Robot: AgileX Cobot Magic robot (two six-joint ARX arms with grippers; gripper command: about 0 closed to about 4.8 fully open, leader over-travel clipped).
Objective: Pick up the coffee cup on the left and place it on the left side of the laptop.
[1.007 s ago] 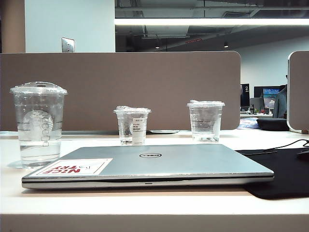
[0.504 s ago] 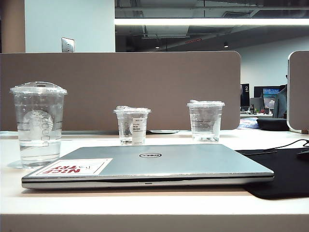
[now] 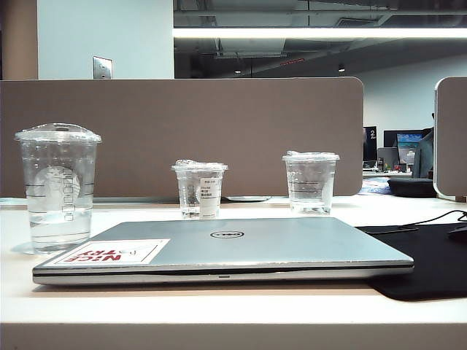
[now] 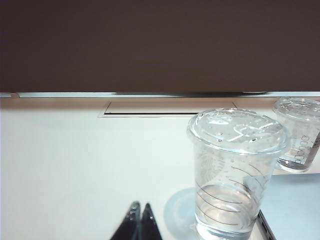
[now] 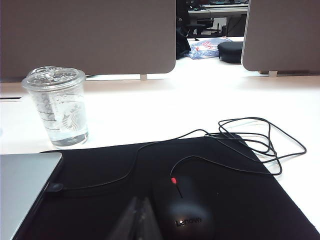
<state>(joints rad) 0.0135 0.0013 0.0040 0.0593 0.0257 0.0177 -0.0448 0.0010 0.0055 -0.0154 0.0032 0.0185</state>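
The coffee cup [image 3: 58,186], tall and clear with a domed lid and some water in it, stands on the white table left of the closed silver laptop [image 3: 226,251]. Neither gripper shows in the exterior view. In the left wrist view my left gripper [image 4: 140,207] is shut and empty, well above the bare table, with the coffee cup [image 4: 237,170] a short way ahead and to one side, beside the laptop's corner [image 4: 292,210]. My right gripper [image 5: 140,202] is shut and empty above a black mouse pad [image 5: 115,190], next to a black mouse [image 5: 182,210].
A short labelled cup [image 3: 201,189] and a flat-lidded cup [image 3: 311,182] stand behind the laptop, before a brown partition [image 3: 182,131]. The mouse cable [image 5: 240,145] loops over the pad and table. The flat-lidded cup [image 5: 60,107] is beyond the laptop's corner [image 5: 25,180].
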